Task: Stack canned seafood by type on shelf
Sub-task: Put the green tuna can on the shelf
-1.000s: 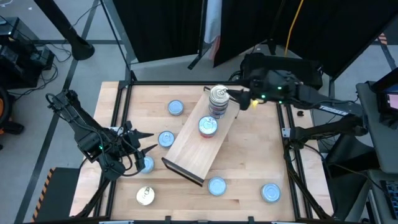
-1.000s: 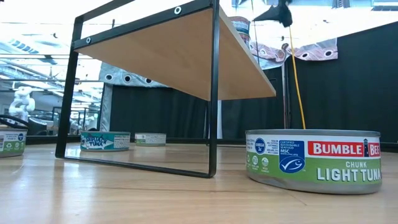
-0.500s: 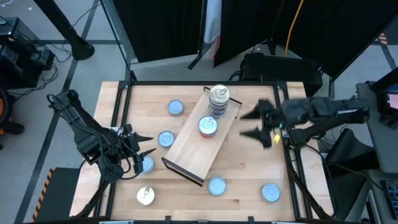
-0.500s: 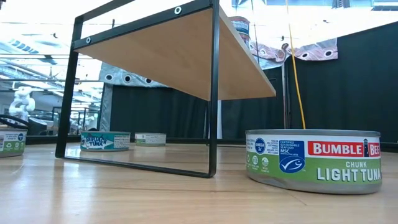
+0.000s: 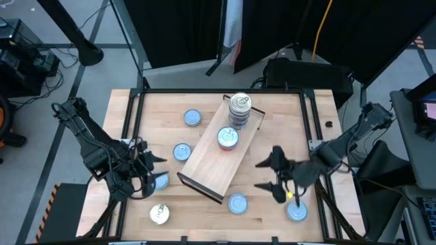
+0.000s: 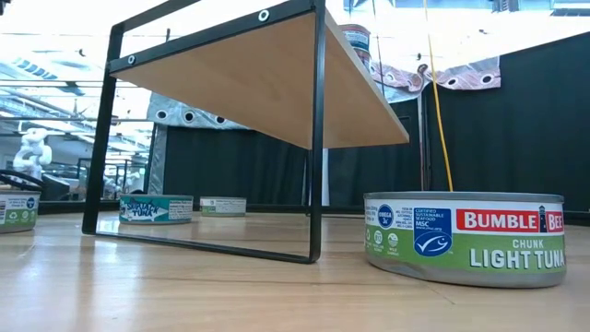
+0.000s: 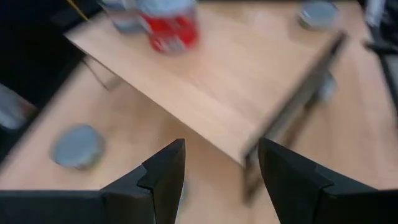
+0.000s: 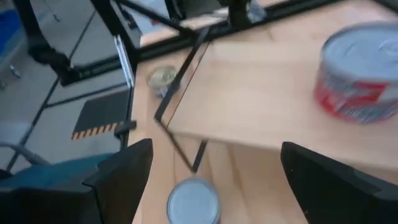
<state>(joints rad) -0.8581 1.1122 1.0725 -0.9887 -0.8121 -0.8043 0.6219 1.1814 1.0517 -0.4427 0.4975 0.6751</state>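
Right hand (image 5: 269, 175) hovers wide open and empty over the blue-topped flat tin (image 5: 237, 203) on the wooden counter (image 5: 272, 211), lining up a pick for the light-wood shelf (image 5: 208, 167); left hand (image 5: 153, 168) waits part-open, empty, over another blue tin (image 5: 159, 180).

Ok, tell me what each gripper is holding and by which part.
Nothing is held. The left gripper and the right gripper both stand open and empty above the table.

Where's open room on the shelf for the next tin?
The shelf's near half is bare, from the red-sided tin down to the dark end lip. The far end is crowded: a stack of tins sits right beside that single tin.
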